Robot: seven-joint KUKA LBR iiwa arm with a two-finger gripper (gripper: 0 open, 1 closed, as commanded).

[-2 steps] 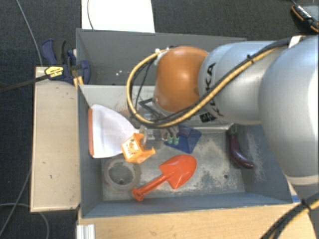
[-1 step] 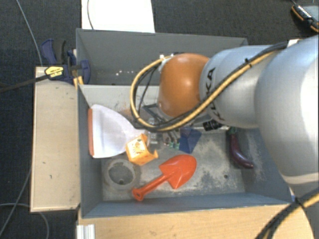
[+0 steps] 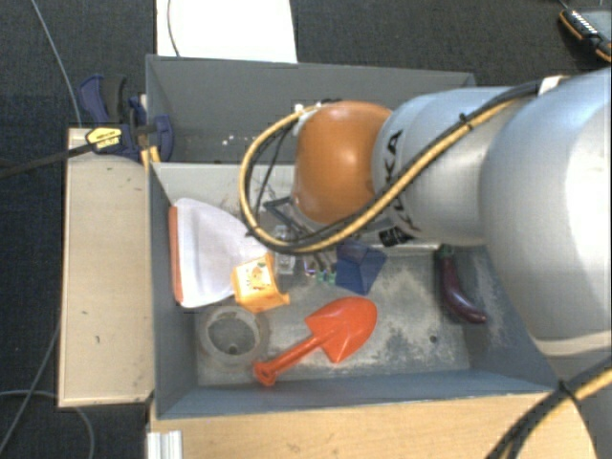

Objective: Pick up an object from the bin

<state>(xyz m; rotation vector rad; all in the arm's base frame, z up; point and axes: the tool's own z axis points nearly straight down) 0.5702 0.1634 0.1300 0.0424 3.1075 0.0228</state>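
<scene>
My gripper (image 3: 304, 254) hangs low in the middle of the bin, mostly covered from above by the arm's wrist. Right beside it on the right lies a dark blue block (image 3: 360, 268), partly hidden. A small orange and yellow box (image 3: 256, 285) sits just left of the gripper, leaning against a white folded cloth with an orange edge (image 3: 203, 251). In front of the gripper an orange toy shovel (image 3: 325, 336) lies flat, blade toward the right and handle pointing to the front left.
A grey round cup (image 3: 230, 334) stands in the front left corner. A dark purple curved thing like an aubergine (image 3: 456, 290) lies along the right wall. The big arm covers the bin's back right part.
</scene>
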